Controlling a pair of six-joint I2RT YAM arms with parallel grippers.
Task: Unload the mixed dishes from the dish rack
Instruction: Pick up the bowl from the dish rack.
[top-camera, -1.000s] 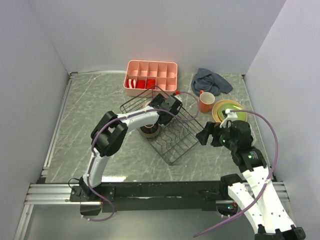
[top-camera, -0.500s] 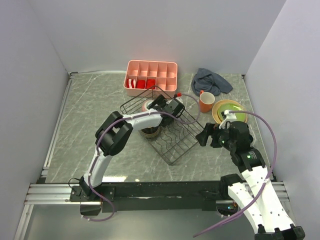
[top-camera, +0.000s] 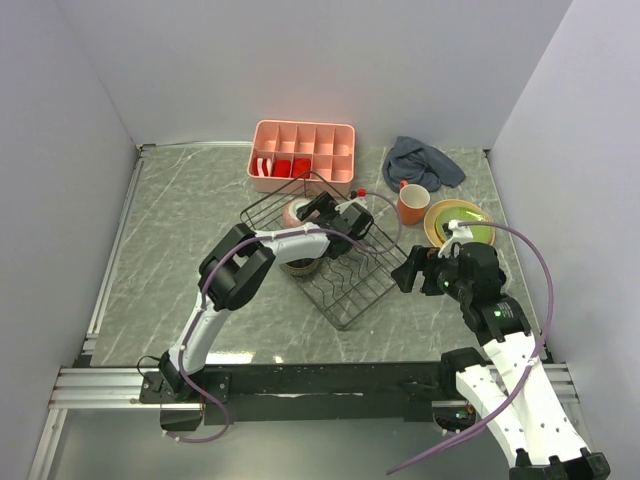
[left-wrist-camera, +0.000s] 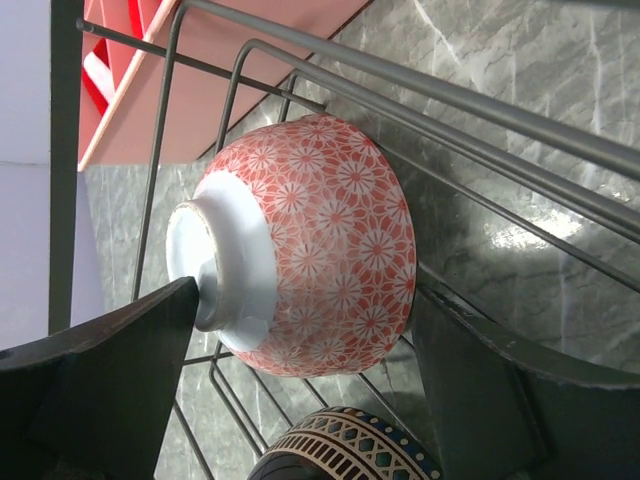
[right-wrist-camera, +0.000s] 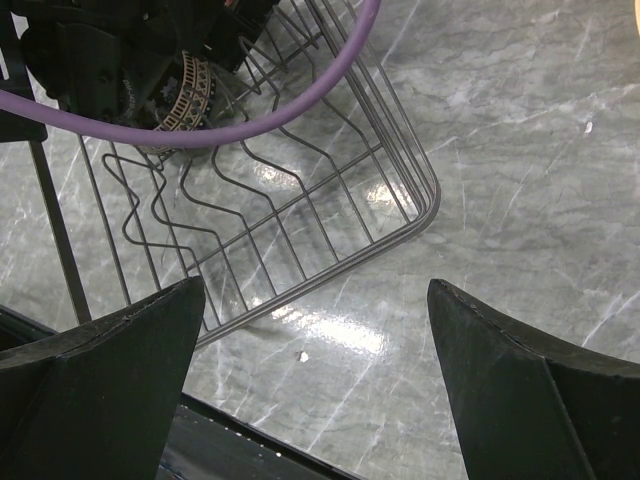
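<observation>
Pinkish speckled bowl (left-wrist-camera: 310, 245) is lying on its side in the far corner of the dish rack (top-camera: 345, 270), its foot-to-rim axis running straight across the left gripper (left-wrist-camera: 305, 300), whose fingers are standing apart and bracketing it, one at the foot, one by the rim. The right gripper (right-wrist-camera: 315, 300) is hovering wide open by the rack's right corner, well apart from the bowl. Against a second ago, the left wrist is sitting slightly further right, uncovering more of the bowl from above.

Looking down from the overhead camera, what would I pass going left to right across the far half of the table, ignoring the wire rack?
Pink compartment tray → orange mug → stack of plates.
</observation>
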